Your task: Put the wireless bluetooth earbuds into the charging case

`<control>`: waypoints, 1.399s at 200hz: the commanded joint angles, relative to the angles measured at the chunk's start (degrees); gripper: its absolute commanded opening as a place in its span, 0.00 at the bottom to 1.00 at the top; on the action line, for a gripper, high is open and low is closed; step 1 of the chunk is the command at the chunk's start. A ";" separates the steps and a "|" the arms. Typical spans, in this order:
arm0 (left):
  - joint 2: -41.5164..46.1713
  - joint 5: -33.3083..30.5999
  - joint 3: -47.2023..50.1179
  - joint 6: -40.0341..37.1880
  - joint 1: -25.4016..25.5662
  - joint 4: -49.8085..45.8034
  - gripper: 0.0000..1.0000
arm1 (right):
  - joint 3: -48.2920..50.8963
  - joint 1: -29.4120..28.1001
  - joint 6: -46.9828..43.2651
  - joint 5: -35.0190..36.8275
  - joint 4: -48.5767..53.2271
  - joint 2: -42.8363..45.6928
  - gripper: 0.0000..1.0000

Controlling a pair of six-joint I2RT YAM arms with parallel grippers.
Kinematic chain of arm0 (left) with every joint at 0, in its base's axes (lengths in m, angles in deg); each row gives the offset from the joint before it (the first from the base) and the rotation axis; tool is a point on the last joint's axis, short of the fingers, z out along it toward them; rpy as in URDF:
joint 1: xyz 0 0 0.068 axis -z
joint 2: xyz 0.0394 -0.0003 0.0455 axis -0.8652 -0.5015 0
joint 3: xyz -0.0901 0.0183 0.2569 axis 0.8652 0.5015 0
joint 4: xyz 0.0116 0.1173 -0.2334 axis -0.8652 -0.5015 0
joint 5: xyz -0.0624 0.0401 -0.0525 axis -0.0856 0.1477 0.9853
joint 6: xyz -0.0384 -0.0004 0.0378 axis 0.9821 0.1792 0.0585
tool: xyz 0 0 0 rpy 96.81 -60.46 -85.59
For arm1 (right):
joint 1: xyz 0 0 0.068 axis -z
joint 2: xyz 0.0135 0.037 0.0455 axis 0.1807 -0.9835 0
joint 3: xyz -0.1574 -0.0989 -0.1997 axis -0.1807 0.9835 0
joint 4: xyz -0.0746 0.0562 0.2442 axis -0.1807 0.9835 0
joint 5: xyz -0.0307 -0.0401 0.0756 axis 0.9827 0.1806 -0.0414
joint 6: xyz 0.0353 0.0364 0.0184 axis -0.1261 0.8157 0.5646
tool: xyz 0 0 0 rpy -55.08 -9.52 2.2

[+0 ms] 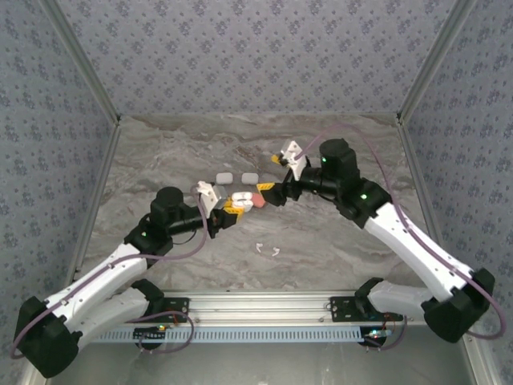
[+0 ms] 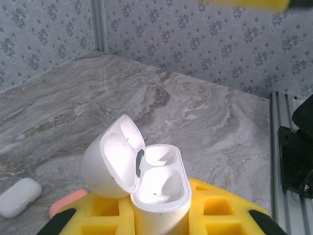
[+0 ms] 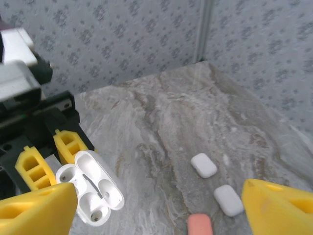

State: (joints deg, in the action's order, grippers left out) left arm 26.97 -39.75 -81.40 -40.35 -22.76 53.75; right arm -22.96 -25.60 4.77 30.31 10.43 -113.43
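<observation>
Top external view, entries from largest to smallest.

1. Grey-veined marble-pattern tabletop (image 1: 337, 249), walled on three sides by blue flowered paper. It carries every item below.
2. Left gripper (image 1: 227, 207), yellow-fingered, clamped narrow on item 4 and holding it above the middle of the table.
3. Right gripper (image 1: 270, 196), yellow fingers spread wide with nothing between them. It faces the left gripper closely, tip to tip. In the right wrist view its fingers (image 3: 36, 210) frame the closed cases on the table.
4. White pebble-shaped plastic charging case (image 2: 159, 188), hinged lid thrown open to one side, mouth upward. Both sockets are empty.
5. Two closed white pebble cases (image 1: 224, 177) (image 1: 249, 177), side by side on the table beyond the grippers.
6. Closed salmon-pink case (image 3: 199, 225), near the white pair.
7. Two tiny white stemmed earbuds (image 1: 259, 246) (image 1: 275, 252), loose on the table just beside each other, well to the base side of both grippers and between the arms. Stem direction is too small to read.

Relation governing the next move: the loose earbuds lie toward the robot from the empty right gripper, but nearer to the occupied left. The right arm looks the one to fetch them, drawing back and down.
</observation>
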 commanded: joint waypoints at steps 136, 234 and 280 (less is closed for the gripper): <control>7.64 -6.64 5.16 -3.61 0.47 2.43 0.00 | 22.92 -12.48 57.98 24.42 17.60 -0.47 0.72; 10.12 -6.66 5.27 -4.20 0.53 0.74 0.00 | 23.16 -16.11 65.96 24.70 8.01 -15.39 0.54; 10.12 -7.08 5.31 -4.24 0.56 0.39 0.00 | 22.18 -16.28 65.02 22.35 5.42 -19.82 0.48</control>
State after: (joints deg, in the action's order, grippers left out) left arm 36.21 -46.29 -75.87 -43.59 -22.60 54.19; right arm 0.10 -41.36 69.29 54.03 17.36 -131.33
